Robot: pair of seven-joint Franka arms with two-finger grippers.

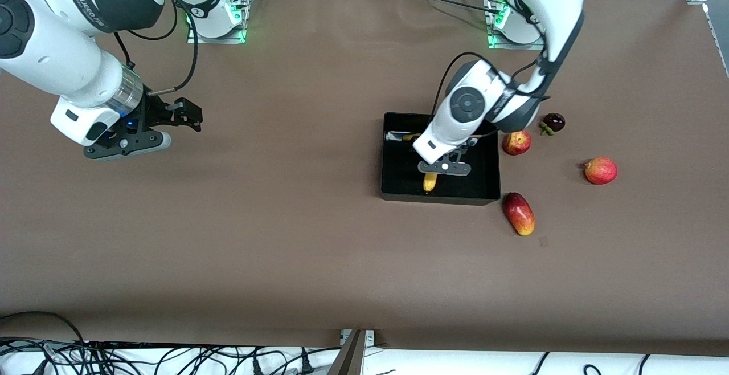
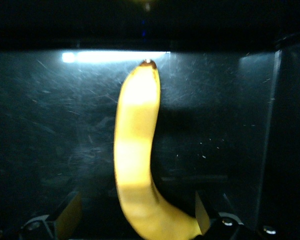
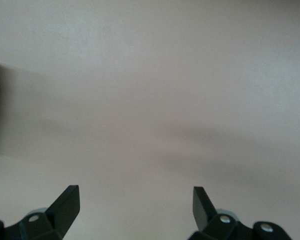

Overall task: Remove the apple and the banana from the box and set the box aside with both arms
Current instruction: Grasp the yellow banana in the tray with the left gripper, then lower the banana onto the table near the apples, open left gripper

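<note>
— Pincers first: where are they, and how do the fingers stand?

— Left pincer (image 1: 443, 165) is low inside the black rectangular open-top plastic bin (image 1: 393, 153), fingers spread wide, one on each side of the long curved yellow banana (image 2: 136, 160). The banana lies on the bin's glossy floor between the fingertips (image 2: 65, 212); whether they touch it, I cannot tell. Right pincer (image 3: 136, 202) hangs over bare brown desk (image 1: 285, 221) toward the right arm's end, also spread wide, nothing in it. That arm waits.

— And the apple?

— Small round red apple with pale yellow streaks (image 1: 516, 142) sits on the desk just beside the bin, toward the left arm's end. A small dark purple round fruit (image 1: 553, 122) is near it, farther from the front camera. An oblong red-yellow fruit (image 1: 519, 214) lies near the bin's corner, nearer the camera. Another round red fruit (image 1: 600, 170) rests farther toward the left arm's end.
</note>
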